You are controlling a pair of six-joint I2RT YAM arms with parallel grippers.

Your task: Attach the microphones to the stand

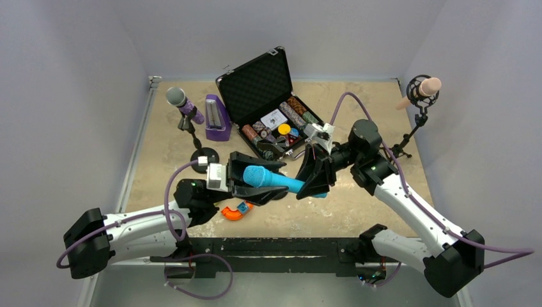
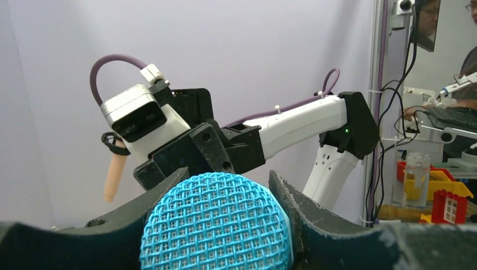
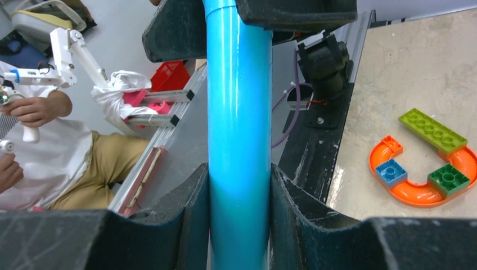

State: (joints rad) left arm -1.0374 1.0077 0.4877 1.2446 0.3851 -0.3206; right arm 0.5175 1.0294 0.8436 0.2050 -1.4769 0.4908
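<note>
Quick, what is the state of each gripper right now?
Left gripper: half open, closing around the cyan microphone, at its mesh head.
Right gripper: closed on the same microphone's handle.

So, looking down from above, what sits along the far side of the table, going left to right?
purple microphone → purple box → black case, lying open → pink microphone

The left arm [image 1: 137, 224] and right arm [image 1: 409, 204] bend in toward each other, the left gripper [image 1: 268, 179] still closing around the blue microphone [image 1: 291, 184] at its round head, the right gripper [image 1: 313, 179] squeezing its handle.
</note>
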